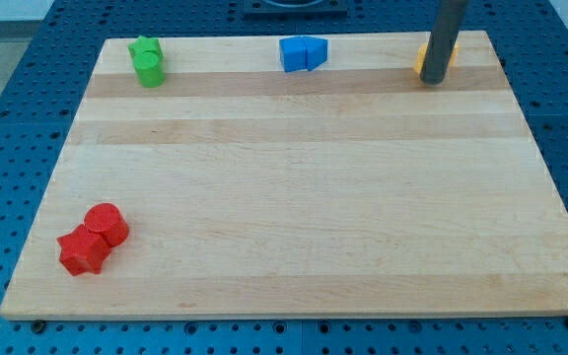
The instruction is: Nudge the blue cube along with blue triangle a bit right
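Observation:
The blue cube (292,53) sits at the view's top centre of the wooden board (294,197). The blue triangle (315,51) touches its right side. My tip (432,81) is at the view's top right, far to the right of the blue pair. The rod stands in front of a yellow-orange block (421,59) and hides most of it.
Two green blocks (147,61) sit together at the view's top left. A red cylinder (106,223) and a red star-like block (82,250) touch at the view's bottom left. The board lies on a blue perforated table (8,148).

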